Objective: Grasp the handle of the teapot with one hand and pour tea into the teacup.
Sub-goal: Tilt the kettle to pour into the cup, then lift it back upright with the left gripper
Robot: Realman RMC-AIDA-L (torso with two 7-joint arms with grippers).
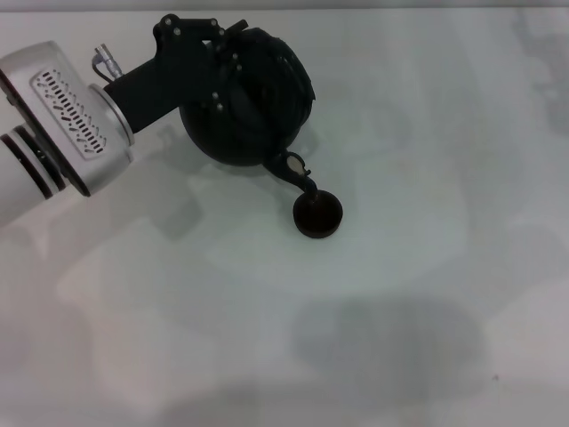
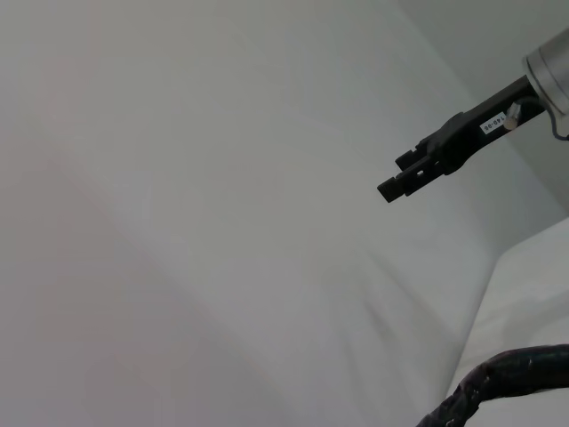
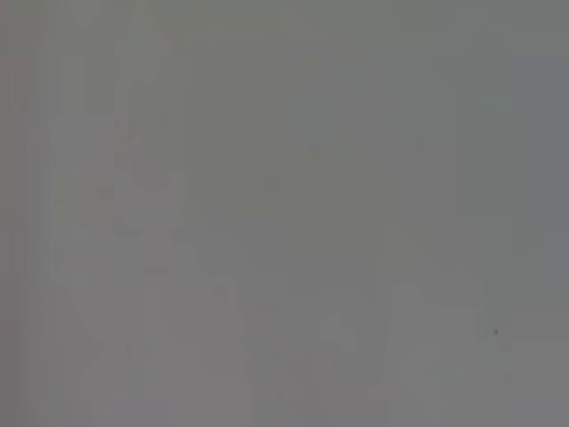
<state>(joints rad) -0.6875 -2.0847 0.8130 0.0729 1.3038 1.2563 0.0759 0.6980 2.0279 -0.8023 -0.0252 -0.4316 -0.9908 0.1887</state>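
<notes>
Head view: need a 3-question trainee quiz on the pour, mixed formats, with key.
1. True or false: the teapot is tilted with its spout over the teacup.
2. Which arm's pincer is at the teapot's handle? A) left B) right C) both
3. Fill in: the other arm's pincer shows only in the ___ wrist view, hanging in the air away from the pot.

Key: 1 true; 2 A, the left pincer; 3 left.
</notes>
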